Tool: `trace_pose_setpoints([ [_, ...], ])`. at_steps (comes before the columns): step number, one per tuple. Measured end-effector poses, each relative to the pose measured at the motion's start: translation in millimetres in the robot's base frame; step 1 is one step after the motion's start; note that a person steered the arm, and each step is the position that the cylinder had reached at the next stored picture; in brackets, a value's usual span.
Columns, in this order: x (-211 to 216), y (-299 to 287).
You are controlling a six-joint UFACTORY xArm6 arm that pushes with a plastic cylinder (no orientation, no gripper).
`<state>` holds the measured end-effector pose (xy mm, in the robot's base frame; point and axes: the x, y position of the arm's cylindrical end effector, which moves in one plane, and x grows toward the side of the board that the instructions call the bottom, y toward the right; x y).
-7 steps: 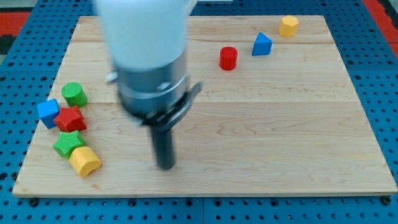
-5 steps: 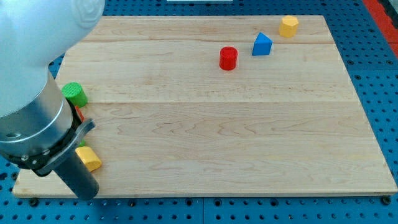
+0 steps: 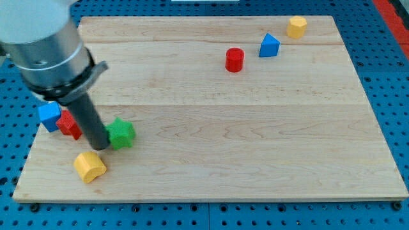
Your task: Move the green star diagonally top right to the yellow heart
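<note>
Wooden board: pale, grained planks on a blue pegboard base.

My tip: end of a smooth dark rod, no jaws, holding nothing; it touches the view's left side of the green star.

Green star: ridged plastic, up and to the view's right of the yellow heart, close but apart.

Left edge: blue cube beside a red block, shape partly hidden by the rod.

Top right: red cylinder, blue wedge-like block, yellow block.
</note>
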<state>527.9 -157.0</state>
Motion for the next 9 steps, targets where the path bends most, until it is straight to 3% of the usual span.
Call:
trace_pose_setpoints([
  [1, -9.5, 36.8],
  [3, -71.4, 76.9],
  [4, -42.2, 92.4],
  [7, -106.7, 131.5],
  [8, -81.0, 126.2],
  [9, -26.0, 92.9],
])
